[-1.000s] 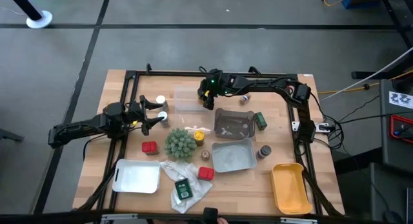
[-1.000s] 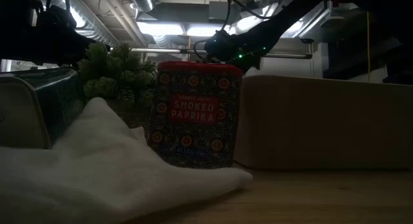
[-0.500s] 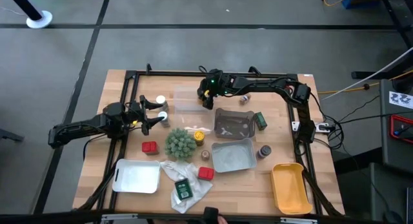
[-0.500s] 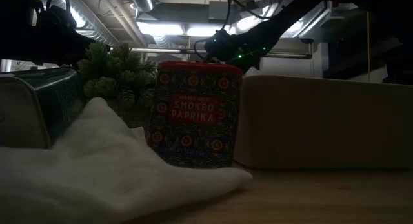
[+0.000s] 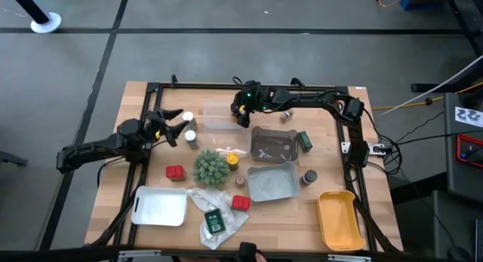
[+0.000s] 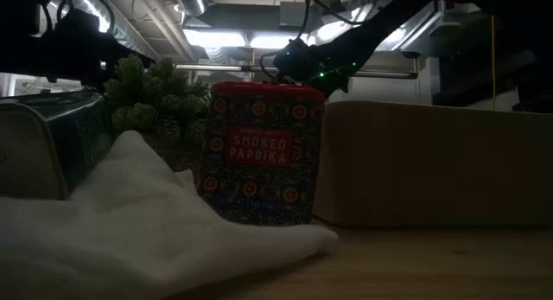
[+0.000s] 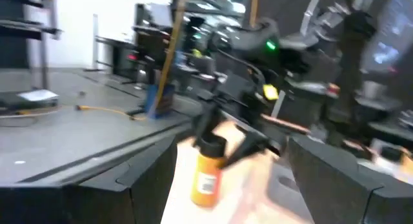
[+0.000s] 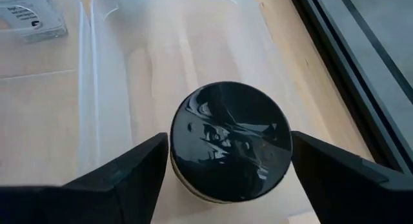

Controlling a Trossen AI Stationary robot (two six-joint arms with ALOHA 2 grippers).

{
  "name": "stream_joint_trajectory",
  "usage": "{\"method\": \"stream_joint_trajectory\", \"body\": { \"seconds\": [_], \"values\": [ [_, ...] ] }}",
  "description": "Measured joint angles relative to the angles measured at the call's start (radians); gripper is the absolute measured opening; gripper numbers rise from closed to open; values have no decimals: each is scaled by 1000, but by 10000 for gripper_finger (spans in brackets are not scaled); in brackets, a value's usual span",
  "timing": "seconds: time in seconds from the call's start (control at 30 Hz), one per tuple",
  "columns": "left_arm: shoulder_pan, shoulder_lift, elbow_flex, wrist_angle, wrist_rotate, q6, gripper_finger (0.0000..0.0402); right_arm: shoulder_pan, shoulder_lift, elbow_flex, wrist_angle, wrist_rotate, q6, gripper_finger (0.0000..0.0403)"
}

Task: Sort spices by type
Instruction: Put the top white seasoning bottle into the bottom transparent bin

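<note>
Grey concrete floor [image 5: 226,35] crossed by dark seams around the wooden table [image 5: 143,175], a white round stand base [image 5: 45,22] at the far corner, yellow and white cables [image 5: 423,103] alongside, and overhead bright strip lights [image 6: 226,38] among ceiling pipes [image 6: 151,19].

"SMOKED PAPRIKA" on red tin [image 6: 261,153]

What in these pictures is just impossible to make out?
- Black-lidded jar, right wrist view: only its lid shows from above, so label and contents are hidden.
- Orange jar, left wrist view: motion blur makes its label unreadable.
- Green tin, low view: the white cloth covers its lower part and the dark hides its lettering.
- Grey tray, low view: only its wall shows, the inside is hidden.
</note>
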Motion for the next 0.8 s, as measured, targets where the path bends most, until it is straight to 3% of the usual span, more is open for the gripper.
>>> {"method": "stream_joint_trajectory", "body": {
  "seconds": [0.47,0.67,0.8],
  "values": [
    [2,93,19,-41,-99,-64,282,0,-127,0,-55,0,0,319],
    [2,230,135,-47,-109,-60,282,0,-208,0,-79,0,0,319],
    [7,342,255,-185,-147,-111,282,0,-286,0,-133,10,-1,319]
  ]
}}
